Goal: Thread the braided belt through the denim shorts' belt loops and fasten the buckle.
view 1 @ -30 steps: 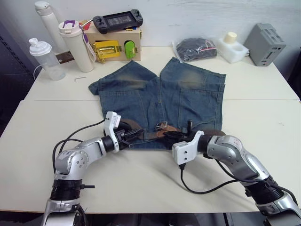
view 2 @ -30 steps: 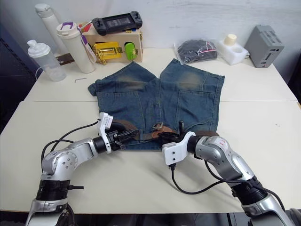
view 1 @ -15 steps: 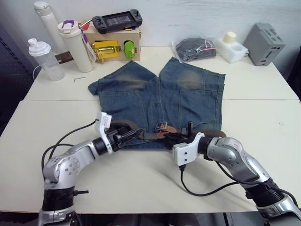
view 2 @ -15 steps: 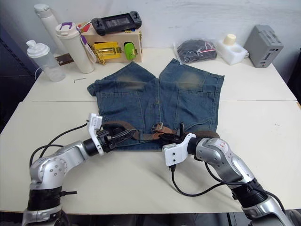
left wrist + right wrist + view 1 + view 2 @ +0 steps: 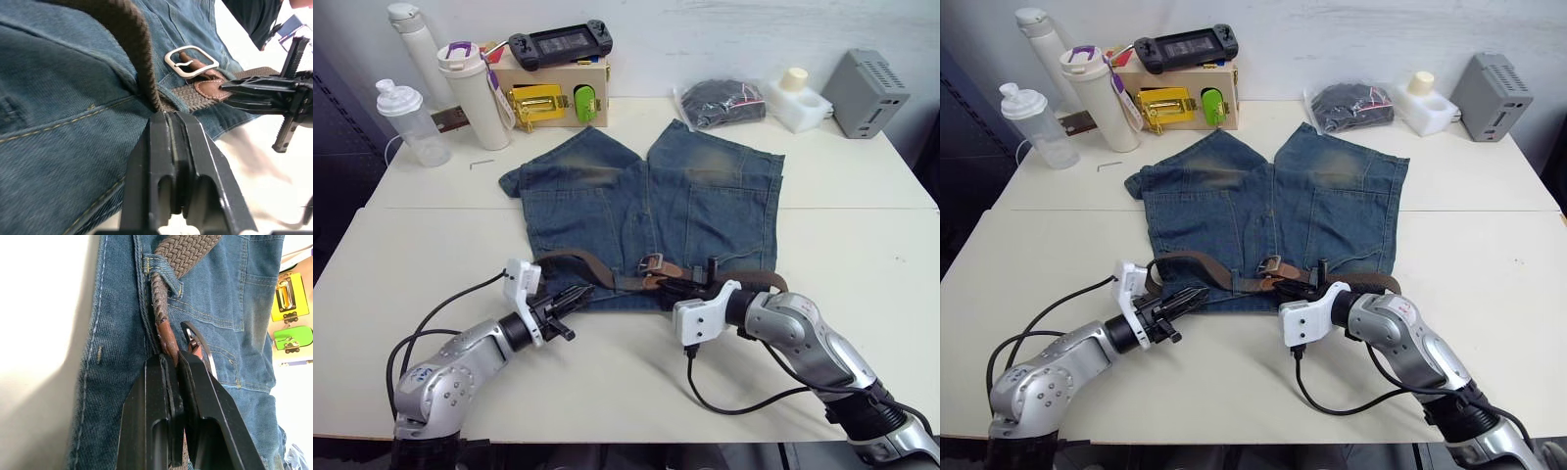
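While your left gripper (image 5: pixel 576 297) sits with its fingers pressed together at the waistband of the denim shorts (image 5: pixel 646 211), empty, your right gripper (image 5: pixel 170 363) is clamped on the smooth brown tip of the braided belt (image 5: pixel 131 34), just beside the buckle (image 5: pixel 191 61). You see the belt passing under one of the belt loops (image 5: pixel 164 268) beside that tip. Beyond the shorts stands a wooden box (image 5: pixel 554 88); no writing is readable.

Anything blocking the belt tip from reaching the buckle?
Nothing visible does. The right gripper pinches the leather tip of the braided belt just past a belt loop, and the buckle lies open on the denim shorts right beside it.
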`<action>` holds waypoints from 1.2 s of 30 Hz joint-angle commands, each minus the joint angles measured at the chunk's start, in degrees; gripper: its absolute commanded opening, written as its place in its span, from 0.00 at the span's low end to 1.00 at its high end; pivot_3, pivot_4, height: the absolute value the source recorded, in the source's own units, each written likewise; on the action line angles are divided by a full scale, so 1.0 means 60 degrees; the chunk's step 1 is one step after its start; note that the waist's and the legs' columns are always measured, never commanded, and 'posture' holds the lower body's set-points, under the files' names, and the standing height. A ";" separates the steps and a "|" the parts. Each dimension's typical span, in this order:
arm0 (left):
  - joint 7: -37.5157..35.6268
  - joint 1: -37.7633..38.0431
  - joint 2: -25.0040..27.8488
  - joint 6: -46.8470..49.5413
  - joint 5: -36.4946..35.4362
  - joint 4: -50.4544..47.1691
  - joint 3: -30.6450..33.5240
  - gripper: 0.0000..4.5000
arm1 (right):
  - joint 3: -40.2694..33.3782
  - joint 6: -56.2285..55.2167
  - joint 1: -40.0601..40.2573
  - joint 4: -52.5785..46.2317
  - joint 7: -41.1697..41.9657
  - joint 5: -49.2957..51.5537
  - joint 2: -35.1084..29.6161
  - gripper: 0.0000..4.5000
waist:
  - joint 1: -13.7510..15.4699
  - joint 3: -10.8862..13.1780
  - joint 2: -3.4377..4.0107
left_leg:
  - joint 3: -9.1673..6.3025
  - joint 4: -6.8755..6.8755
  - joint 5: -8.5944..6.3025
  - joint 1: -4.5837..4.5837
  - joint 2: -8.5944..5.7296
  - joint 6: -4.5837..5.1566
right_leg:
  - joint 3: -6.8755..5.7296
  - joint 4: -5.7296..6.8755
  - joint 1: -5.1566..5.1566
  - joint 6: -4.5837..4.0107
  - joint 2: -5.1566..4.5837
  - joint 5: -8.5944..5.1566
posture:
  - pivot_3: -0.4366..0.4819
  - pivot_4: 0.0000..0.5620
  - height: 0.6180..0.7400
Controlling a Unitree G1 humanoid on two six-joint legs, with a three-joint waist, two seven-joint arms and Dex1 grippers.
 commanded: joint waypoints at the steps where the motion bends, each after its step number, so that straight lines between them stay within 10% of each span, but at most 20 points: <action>1: 0.0162 0.0156 0.0445 -0.0832 0.1649 0.0058 -0.1069 0.02 | -0.0375 0.0115 0.0198 -0.0628 0.0038 0.0203 -0.0152 0.00 | 0.0004 0.0000 0.0000 | 0.0001 -0.0002 0.0000 0.0000 0.0000 0.0000 | 0.0001 0.0001 0.0000 0.0000 0.0000 0.0000 | 0.48 0.27 0.95; 22: -0.0337 0.0384 0.0759 -0.2477 0.3738 0.0866 -0.2360 0.02 | -0.3797 0.1139 -0.0061 -0.1344 0.0615 0.2742 -0.1793 0.00 | 0.0226 -0.0050 0.0056 | 0.0017 -0.0017 -0.0003 0.0010 0.0010 0.0005 | 0.0010 -0.0043 0.0028 0.0000 0.0005 0.0000 | 0.48 0.27 0.95; 29: -0.0930 0.0252 0.0269 -0.2274 0.1900 -0.0272 -0.1214 0.02 | -0.2754 0.1232 -0.0028 -0.1722 0.0661 0.2565 -0.1321 0.00 | 0.0205 -0.0050 0.0056 | 0.0019 -0.0019 -0.0005 0.0007 0.0012 0.0009 | 0.0008 -0.0044 0.0023 0.0000 0.0006 0.0000 | 0.48 0.27 0.95; 36: -0.1556 -0.0635 0.1004 -0.0708 -0.1673 -0.1757 0.0354 0.69 | -0.1991 0.1292 -0.0520 -0.1377 0.0542 0.1983 -0.0990 0.00 | 0.0198 -0.0047 0.0055 | 0.0018 -0.0012 -0.0005 -0.0011 0.0016 0.0008 | 0.0010 -0.0039 0.0008 0.0000 0.0006 0.0000 | 0.48 0.27 0.95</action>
